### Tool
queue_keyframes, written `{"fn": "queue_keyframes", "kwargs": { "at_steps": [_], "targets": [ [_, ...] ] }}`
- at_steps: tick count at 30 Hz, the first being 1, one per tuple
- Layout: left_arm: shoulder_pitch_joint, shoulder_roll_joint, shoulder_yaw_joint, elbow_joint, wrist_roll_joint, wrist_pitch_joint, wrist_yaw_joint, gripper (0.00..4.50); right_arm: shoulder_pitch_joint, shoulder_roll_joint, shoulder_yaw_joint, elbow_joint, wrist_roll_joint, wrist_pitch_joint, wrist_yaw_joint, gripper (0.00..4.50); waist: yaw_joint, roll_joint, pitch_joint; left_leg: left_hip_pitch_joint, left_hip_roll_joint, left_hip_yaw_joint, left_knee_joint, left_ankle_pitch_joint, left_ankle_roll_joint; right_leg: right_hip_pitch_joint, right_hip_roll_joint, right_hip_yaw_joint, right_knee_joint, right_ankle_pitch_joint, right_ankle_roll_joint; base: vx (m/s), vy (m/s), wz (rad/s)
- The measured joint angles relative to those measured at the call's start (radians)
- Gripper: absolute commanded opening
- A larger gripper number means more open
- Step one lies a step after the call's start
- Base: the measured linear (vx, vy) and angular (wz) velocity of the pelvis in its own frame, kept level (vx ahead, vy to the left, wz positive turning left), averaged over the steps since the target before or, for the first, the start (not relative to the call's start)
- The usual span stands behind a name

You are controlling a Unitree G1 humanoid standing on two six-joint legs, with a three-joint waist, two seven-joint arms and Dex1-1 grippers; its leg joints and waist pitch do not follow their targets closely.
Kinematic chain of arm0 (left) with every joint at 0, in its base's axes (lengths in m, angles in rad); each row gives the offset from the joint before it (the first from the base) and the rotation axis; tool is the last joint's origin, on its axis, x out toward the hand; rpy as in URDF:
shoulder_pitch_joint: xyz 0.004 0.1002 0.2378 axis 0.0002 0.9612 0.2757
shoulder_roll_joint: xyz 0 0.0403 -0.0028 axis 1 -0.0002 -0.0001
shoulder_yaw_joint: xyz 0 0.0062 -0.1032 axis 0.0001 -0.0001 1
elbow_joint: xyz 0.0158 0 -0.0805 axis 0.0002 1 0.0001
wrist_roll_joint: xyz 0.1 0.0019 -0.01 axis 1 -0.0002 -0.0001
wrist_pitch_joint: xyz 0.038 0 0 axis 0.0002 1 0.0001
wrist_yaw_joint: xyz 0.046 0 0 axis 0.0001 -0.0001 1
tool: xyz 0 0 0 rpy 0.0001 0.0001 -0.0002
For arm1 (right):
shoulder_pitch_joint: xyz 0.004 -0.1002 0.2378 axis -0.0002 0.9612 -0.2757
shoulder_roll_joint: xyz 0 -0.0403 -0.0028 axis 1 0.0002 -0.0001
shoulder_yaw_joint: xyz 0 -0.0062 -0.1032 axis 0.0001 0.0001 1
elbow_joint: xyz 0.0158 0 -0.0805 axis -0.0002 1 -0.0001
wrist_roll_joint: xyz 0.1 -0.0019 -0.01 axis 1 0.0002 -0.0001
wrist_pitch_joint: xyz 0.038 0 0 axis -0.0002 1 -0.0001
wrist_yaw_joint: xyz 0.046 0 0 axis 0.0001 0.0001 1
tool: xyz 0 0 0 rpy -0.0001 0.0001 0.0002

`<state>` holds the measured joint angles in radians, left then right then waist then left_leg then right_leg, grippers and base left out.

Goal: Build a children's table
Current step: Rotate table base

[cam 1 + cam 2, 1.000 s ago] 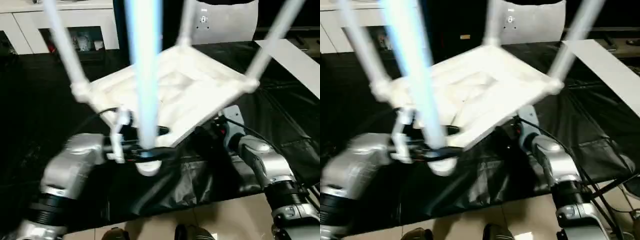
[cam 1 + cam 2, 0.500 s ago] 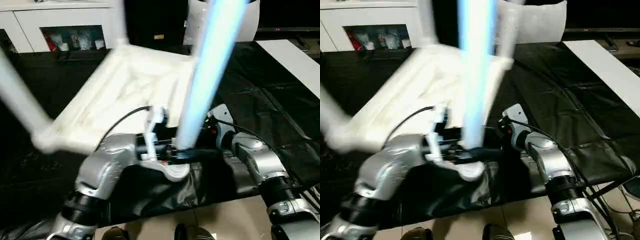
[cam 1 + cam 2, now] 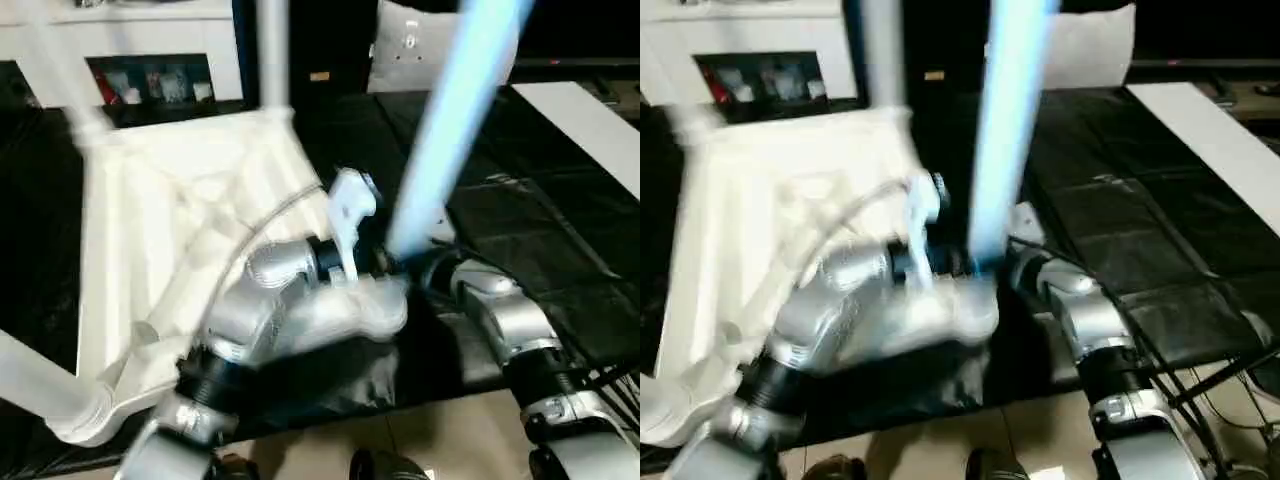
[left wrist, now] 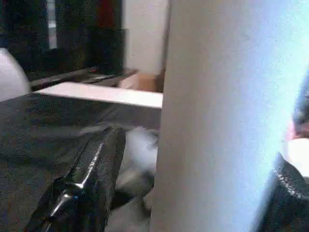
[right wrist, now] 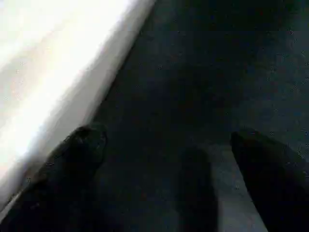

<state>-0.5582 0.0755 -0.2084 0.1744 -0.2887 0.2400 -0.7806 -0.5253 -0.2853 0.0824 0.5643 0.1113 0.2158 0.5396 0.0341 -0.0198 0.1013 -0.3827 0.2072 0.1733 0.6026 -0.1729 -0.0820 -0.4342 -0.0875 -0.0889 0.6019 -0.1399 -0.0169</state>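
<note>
The children's table (image 3: 150,230) lies upside down on the black-covered surface, its ribbed white underside up. Its tube legs rise from the corner sockets. My left arm reaches across to the nearest leg (image 3: 450,130), and my left gripper (image 3: 385,262) is shut on that leg close to its socket. In the left wrist view the thick white leg (image 4: 217,111) stands between the two black fingers (image 4: 82,183). My right gripper (image 5: 166,137) hangs open just over the black cover, with the table's white edge (image 5: 58,72) beside one finger. The right forearm (image 3: 495,315) lies just right of the held leg.
A black cover (image 3: 540,220) lies over the work surface. A white board (image 3: 590,120) lies at the far right. White cupboards (image 3: 150,70) stand behind, with a white chair back (image 3: 410,45) beyond the far edge. Pale floor (image 3: 440,440) shows at the near edge.
My left gripper has carried the held leg to the right. The table has swung round with it, so the top now lies on the left. The right arm has hardly moved.
</note>
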Motion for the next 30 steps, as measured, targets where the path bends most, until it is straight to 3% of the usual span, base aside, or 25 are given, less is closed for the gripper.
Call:
{"fn": "queue_keyframes", "kwargs": {
  "at_steps": [8,14,21,24,30],
  "targets": [
    [0.108,0.166,-0.032,-0.105,0.063,0.057,-0.059,3.47,0.062,-0.062,-0.048,0.004,0.000,-0.005,0.004,4.50,0.003,0.002,-0.001,0.000,0.000,-0.001,0.000,0.000,0.000,-0.001,0.000,-0.002,0.000,0.000,-0.001,0.000,0.000,0.00],
    [0.180,0.290,-0.111,-0.147,0.159,0.133,-0.070,3.31,0.123,-0.118,-0.074,-0.137,0.071,-0.003,0.135,4.50,0.010,0.002,-0.001,0.000,0.000,-0.001,0.000,0.000,0.000,-0.002,-0.001,-0.002,-0.001,0.000,0.000,0.000,0.000,0.00],
    [0.213,0.311,-0.127,-0.208,0.205,0.247,-0.018,2.74,0.213,-0.225,-0.068,-0.357,0.144,0.024,0.317,4.50,0.024,0.002,-0.001,0.001,0.000,-0.001,0.000,0.000,0.000,0.000,-0.001,-0.002,-0.002,0.000,0.000,0.000,0.000,0.00],
    [0.229,0.319,-0.132,-0.244,0.209,0.306,-0.001,2.54,0.249,-0.253,-0.067,-0.422,0.171,0.050,0.365,4.50,0.020,0.002,-0.001,0.001,0.000,-0.002,-0.001,0.000,0.000,0.000,-0.001,-0.003,-0.002,0.000,0.001,0.000,0.000,0.00],
    [0.241,0.324,-0.133,-0.311,0.208,0.437,0.022,2.54,0.315,-0.322,-0.057,-0.548,0.211,0.117,0.448,4.50,0.023,0.002,-0.001,0.000,0.000,-0.004,-0.001,0.000,0.000,0.000,-0.001,-0.004,-0.005,0.000,0.001,0.000,0.000,0.00]
  ]
}}
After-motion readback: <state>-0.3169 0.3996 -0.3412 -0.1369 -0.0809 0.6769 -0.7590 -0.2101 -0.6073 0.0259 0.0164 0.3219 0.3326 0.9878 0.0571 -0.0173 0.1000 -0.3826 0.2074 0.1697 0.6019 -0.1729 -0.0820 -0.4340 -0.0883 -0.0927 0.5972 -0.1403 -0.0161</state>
